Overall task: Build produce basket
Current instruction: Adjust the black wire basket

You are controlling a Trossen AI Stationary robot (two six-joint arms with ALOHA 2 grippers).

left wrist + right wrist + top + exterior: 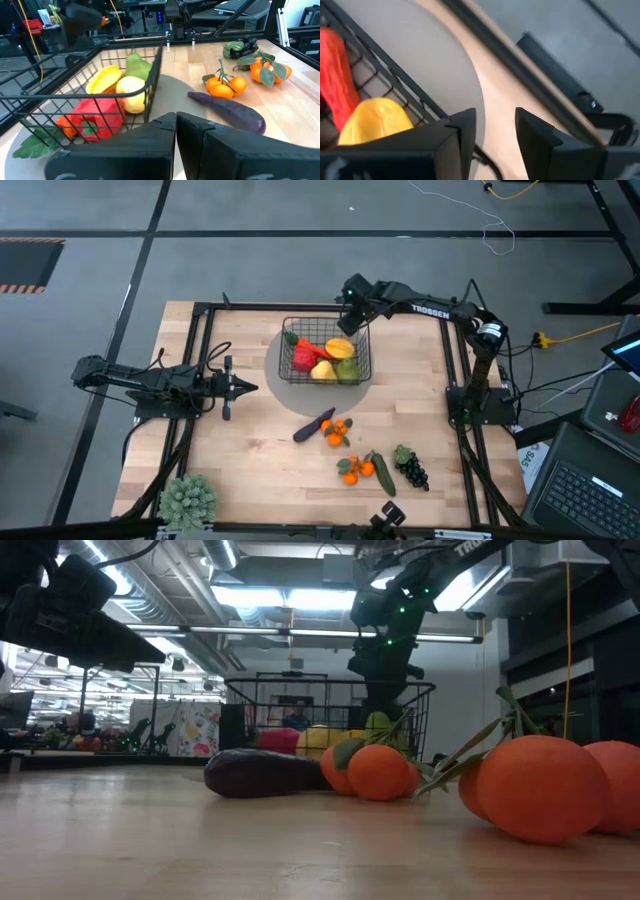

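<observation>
1. Oranges with leafy stems sit closest in the low view, then a second orange cluster touching the purple eggplant, and behind them the basket with my right arm hanging over its far side.
2. From above, my right claw hovers at the basket's far right corner, over the rim. Inside lie a red pepper, starfruit, lemon and green pear. On the surface, eggplant, cucumber and grapes wait, well apart from the basket. A bushy plant stands at the near left corner.
3. Through the left wrist, my left claw waits left of the basket, fingers nearly together, empty.
4. Through the right wrist, my right claw is apart and holds nothing, with the yellow starfruit below.
5. I judge my next fetch is the eggplant: rise clear of the wire rim first, approach across its length, and grip mid-body so that it does not swing.
</observation>
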